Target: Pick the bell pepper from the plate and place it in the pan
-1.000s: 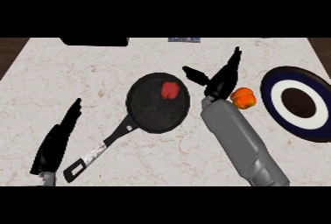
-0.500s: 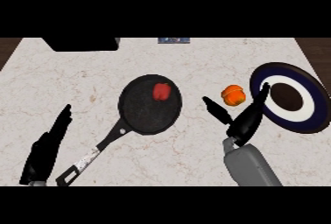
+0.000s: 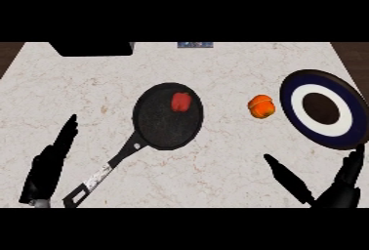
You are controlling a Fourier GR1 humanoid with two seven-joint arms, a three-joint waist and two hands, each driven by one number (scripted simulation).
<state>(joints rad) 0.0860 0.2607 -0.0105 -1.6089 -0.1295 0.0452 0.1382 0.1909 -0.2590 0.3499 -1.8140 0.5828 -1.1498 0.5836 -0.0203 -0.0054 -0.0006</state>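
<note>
Sitting inside the black pan [image 3: 167,117], toward its upper right part, the red bell pepper [image 3: 181,101] is lying on the dark cooking surface, while the pan's handle is pointing down and to the left across the marble counter [image 3: 216,73]. An orange fruit [image 3: 261,106] is resting on the counter between the pan and the dark-rimmed plate [image 3: 321,109], touching neither. At the lower right, the right hand [image 3: 338,193] is spreading its fingers and thumb wide apart, holding nothing. At the lower left, the left hand [image 3: 49,168] is resting with straight fingers, just beside the handle.
</note>
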